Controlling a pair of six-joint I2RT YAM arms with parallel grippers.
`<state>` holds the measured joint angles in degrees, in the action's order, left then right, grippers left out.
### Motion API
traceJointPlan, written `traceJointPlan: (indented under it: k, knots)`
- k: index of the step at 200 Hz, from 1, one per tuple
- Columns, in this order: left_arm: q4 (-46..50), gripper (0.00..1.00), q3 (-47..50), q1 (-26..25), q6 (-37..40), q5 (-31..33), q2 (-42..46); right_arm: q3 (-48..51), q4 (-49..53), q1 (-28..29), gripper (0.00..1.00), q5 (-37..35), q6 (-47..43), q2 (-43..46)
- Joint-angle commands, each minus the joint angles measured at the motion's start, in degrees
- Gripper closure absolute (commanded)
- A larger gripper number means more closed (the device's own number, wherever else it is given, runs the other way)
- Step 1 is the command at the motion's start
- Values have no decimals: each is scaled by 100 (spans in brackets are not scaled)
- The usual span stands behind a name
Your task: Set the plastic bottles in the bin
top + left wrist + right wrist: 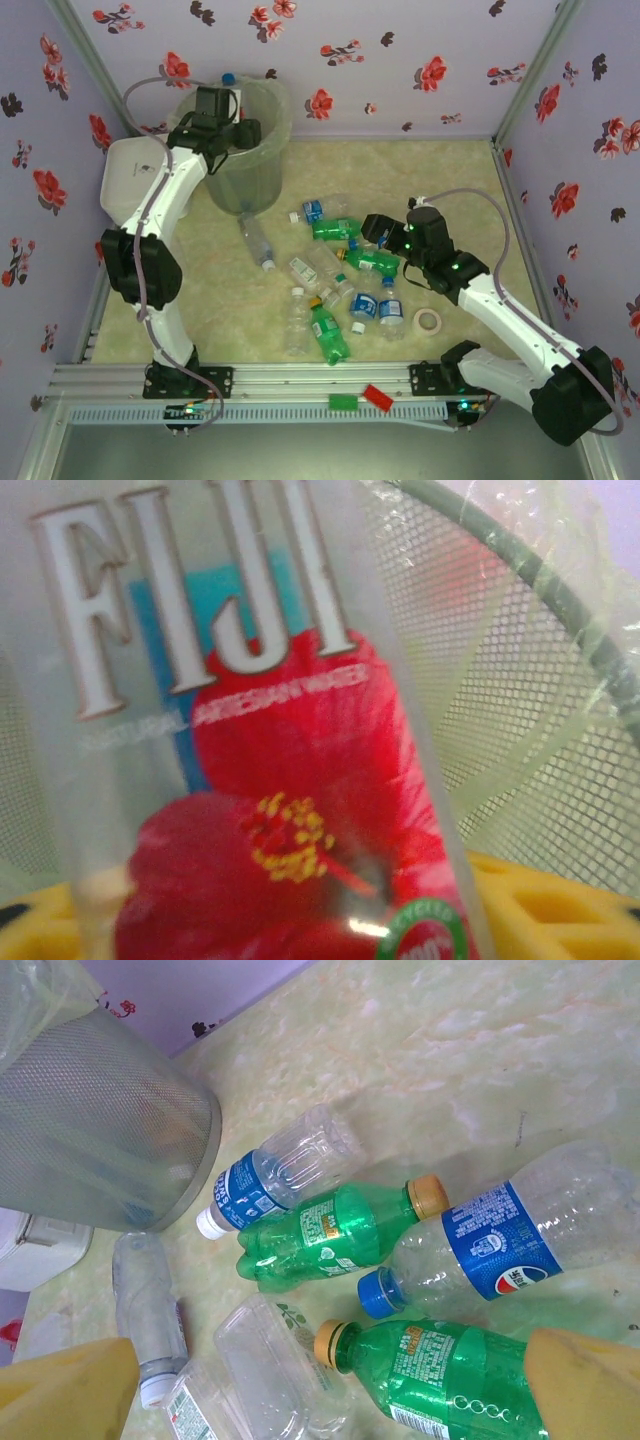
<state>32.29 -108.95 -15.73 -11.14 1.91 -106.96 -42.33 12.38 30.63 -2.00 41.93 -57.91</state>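
Note:
My left gripper [222, 112] hangs over the mouth of the bin [250, 165] and is opening around a clear Fiji bottle [250, 780] with a red flower label; its blue cap [229, 79] points to the far wall. The bin's mesh wall [560, 780] and bag liner lie behind that bottle. Several plastic bottles lie on the table's middle: green ones [335, 228] [328, 333], clear ones [258, 242]. My right gripper [372, 232] [325, 1385] hovers open above a yellow-capped green bottle [450, 1375], beside a Pepsi-labelled bottle [500, 1240] and another green bottle [320, 1235].
A tape roll [428, 321] lies right of the pile. A white lidded box [125, 180] [40, 1250] stands left of the bin [100, 1130], partly under the left arm. Red [378, 397] and green [343, 402] blocks sit on the front rail. Flowered walls enclose three sides.

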Motion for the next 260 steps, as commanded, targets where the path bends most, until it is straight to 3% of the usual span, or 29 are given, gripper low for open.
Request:
traceJointPlan:
  k: [1, 35, 88, 132, 176, 206, 220, 260]
  knots:
    - [217, 31, -258, 32, 102, 106, -80, 82, 53, -40, 0, -116, -103, 11]
    - [181, 19, -268, 34, 65, 102, 76, 43, 70, -40, 0, -116, -130, -15]
    - [-177, 13, 197, -75, -106, -416, 969, 13, 265, -38, 0, -160, -197, -184]
    - [-1650, 10, 2389, -535, -675, -816, 2708, 6, 729, -40, 0, -190, -300, -538]
    - [-3517, 9, 5018, -1144, -2045, -874, 4140, -22, 635, -92, 0, -692, -47, -998]
    - [-4393, 7, 5957, -1606, -2835, -1364, 4230, 5, 187, -373, 0, -749, 227, -1374]
    - [-4372, 0, 6100, -1897, -2860, -1328, 4116, -29, -6, -581, 1, -652, 383, -1570]
    - [-4671, 0, 6419, -2426, -3097, -1132, 3442, -179, -540, -881, 2, -498, 838, -2268]
